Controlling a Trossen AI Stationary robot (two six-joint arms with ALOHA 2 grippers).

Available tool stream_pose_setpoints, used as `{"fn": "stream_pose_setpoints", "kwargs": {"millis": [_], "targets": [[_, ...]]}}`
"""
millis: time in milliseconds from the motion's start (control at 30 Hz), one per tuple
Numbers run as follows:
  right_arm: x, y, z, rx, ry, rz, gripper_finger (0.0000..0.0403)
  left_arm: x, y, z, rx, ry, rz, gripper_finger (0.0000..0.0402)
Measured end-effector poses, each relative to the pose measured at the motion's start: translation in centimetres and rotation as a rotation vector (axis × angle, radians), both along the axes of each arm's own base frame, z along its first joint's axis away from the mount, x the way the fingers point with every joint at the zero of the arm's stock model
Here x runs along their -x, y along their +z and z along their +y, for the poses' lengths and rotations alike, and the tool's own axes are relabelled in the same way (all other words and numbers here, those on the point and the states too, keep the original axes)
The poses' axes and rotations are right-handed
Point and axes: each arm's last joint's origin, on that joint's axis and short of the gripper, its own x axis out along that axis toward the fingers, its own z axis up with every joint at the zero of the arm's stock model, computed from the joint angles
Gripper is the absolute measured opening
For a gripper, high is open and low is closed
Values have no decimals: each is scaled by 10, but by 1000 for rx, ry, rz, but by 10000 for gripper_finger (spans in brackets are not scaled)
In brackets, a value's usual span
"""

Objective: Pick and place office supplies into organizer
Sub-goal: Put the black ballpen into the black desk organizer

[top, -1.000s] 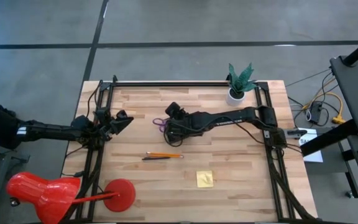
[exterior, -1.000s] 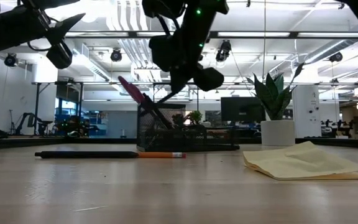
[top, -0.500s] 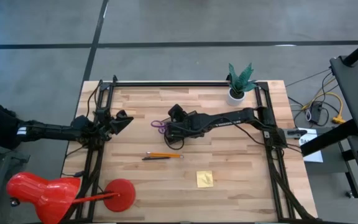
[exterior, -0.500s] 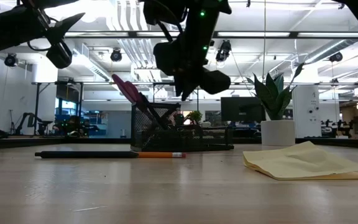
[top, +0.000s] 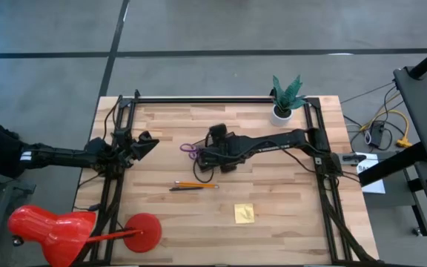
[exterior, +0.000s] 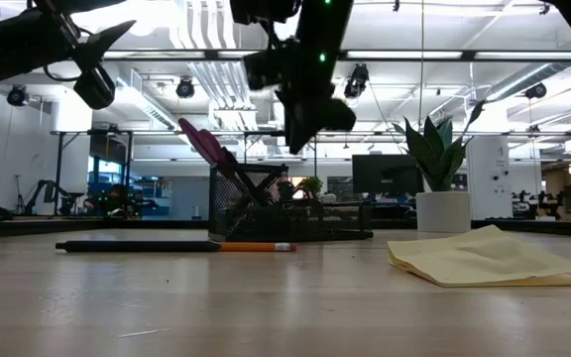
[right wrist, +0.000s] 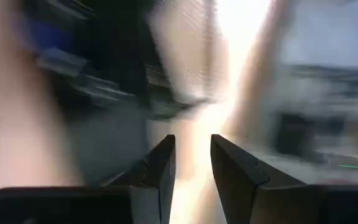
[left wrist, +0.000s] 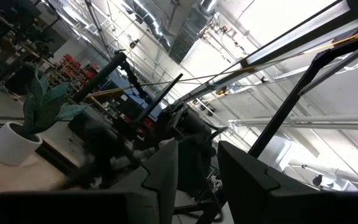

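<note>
The black mesh organizer (exterior: 295,213) stands mid-table, mostly hidden under my right arm in the high view. The purple-handled scissors (exterior: 209,147) stick into it and lean on its rim, handles (top: 190,148) jutting out toward the table's left. My right gripper (exterior: 305,111) (right wrist: 192,155) hovers above the organizer, narrowly open and empty. The orange pencil (top: 197,184) and a black pen (top: 182,189) lie side by side nearer the near edge. The yellow sticky-note pad (top: 244,213) lies flat closer to the near edge than them. My left gripper (top: 148,142) (left wrist: 197,165) waits at the left edge, narrowly open.
A white pot with a green plant (top: 282,100) stands at the far edge, right of the organizer. A red lamp-like object (top: 50,230) sits on the table's near-left corner. Bare wood (top: 288,193) lies on the table's near right.
My right gripper has let go of the scissors, moved a little toward the table's right and turned. The scissors stay leaning in the organizer, which slid slightly toward the table's left.
</note>
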Motion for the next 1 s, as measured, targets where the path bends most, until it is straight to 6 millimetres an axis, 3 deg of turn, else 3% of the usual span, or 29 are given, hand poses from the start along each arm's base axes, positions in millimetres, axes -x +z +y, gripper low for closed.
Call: {"fn": "stream_pose_setpoints", "kwargs": {"millis": [133,200,433,767,1000], "targets": [[-1,-3,6,-690,-174,-53,84,0,0,0,-3,-7,0,99],[-2,-11,8,-837,-222,-46,82,0,0,0,-3,-9,0,99],[-6,-58,24,-819,-215,45,80,0,0,0,-4,-11,1,99],[-28,-61,38,-825,-36,-126,69,0,0,-2,-21,-52,3,99],[-36,-81,44,-790,40,-133,70,0,0,-2,-21,-52,3,99]]}}
